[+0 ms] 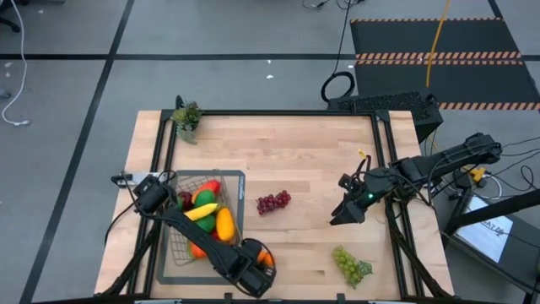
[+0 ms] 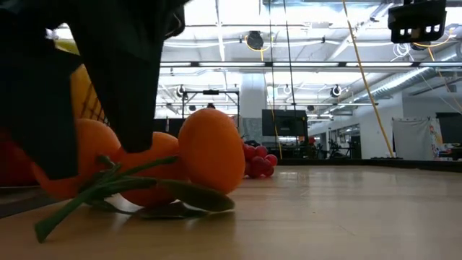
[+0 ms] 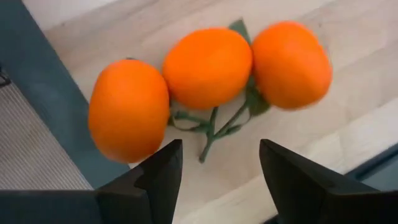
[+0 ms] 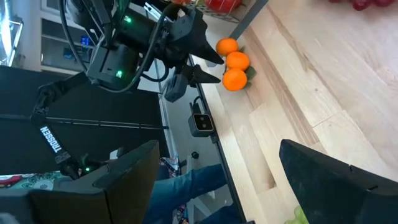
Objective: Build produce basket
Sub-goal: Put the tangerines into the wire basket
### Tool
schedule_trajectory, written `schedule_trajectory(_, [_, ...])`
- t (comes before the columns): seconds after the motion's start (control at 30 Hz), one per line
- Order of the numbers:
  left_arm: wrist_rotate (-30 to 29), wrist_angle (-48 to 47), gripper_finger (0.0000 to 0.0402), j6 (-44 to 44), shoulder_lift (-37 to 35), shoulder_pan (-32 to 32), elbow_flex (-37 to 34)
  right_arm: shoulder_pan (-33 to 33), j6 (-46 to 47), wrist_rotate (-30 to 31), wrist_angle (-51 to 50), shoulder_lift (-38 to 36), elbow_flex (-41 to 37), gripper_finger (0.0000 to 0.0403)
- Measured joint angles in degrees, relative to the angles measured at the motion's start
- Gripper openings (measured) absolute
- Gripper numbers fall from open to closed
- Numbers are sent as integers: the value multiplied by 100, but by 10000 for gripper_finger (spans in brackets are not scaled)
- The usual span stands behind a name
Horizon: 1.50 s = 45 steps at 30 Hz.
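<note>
Wood-topped table (image 1: pixel 295 152) is carrying everything, so you are reading the scene from it downward. On its left side the basket (image 1: pixel 173 241) is sitting on a flat grey mat (image 1: pixel 238 181), already holding part of the produce: a banana (image 1: pixel 202 212), a mango (image 1: pixel 224 224), something red at the far end and a green piece beside it. Other pieces underneath are too crowded to name.

You are working the left gripper (image 3: pixel 217 171) at the near edge, just right of the basket, hovering over a cluster of three oranges (image 3: pixel 208 68) on a green stem. Its fingers (image 3: pixel 163 168) are standing roughly half open, straddling the stem, holding nothing; the oranges are lying on the wood, the leftmost one overlapping the mat's edge.

Judging from this, you are in the pick-up step for the oranges. The next move is calling for a drop onto one fruit or the stem, a firm close, then a lift left over the wire rim.

The right gripper (image 1: pixel 346 215) is waiting above the table's right side, fingers spread wide and empty. Purple grapes (image 1: pixel 272 202) are lying mid-table, green grapes (image 1: pixel 351 264) near the right front. A small potted sprig (image 1: pixel 186 116) is standing at the far left corner.
</note>
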Motion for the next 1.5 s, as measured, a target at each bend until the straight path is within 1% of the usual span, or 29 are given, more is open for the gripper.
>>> schedule_trajectory(0.1, [-9, 46, 196, 165, 58, 50, 0, 2, -2, -4, 0, 0, 0, 329])
schedule_trajectory(0.23, [30, 158, 154, 492, 178, 62, -4, 2, 2, -18, 27, 0, 0, 329])
schedule_trajectory(0.43, [191, 280, 94, 670, 321, 64, -4, 2, -11, -22, 162, 2, 0, 329])
schedule_trajectory(0.5, [188, 397, 70, 773, 333, 67, -3, 2, -40, -24, 167, 2, 0, 329])
schedule_trajectory(0.6, [154, 480, 21, 954, 334, 95, -4, 2, -100, -24, 170, 0, -2, 329])
schedule_trajectory(0.63, [149, 488, 12, 1016, 334, 108, -4, 2, -116, -26, 165, 2, -2, 329])
schedule_trajectory(0.77, [92, 533, 11, 1375, 281, 180, 22, 2, -135, -25, 148, 2, -2, 329])
schedule_trajectory(0.87, [0, 484, 6, 1859, 135, 224, 123, 2, -143, -24, 146, 2, -2, 329])
schedule_trajectory(1.07, [-586, 266, 4, 2852, -372, 347, 483, 2, -184, 43, 117, 0, -2, 329])
schedule_trajectory(1.2, [-975, -22, 3, 3729, -755, 463, 767, 4, -237, 325, 118, 4, -2, 329])
schedule_trajectory(1.27, [-1070, -162, 3, 4146, -937, 539, 819, 4, -254, 489, 109, 0, -2, 329])
schedule_trajectory(1.3, [-1083, -89, 3, 4310, -1033, 577, 836, 4, -272, 575, 97, 0, -2, 329])
schedule_trajectory(1.43, [-1142, -56, 4, 4735, -1468, 707, 837, 4, -290, 798, 98, 0, -2, 329])
schedule_trajectory(1.5, [-1297, -215, 3, 4837, -1749, 725, 836, 4, -300, 949, 95, 0, -2, 329])
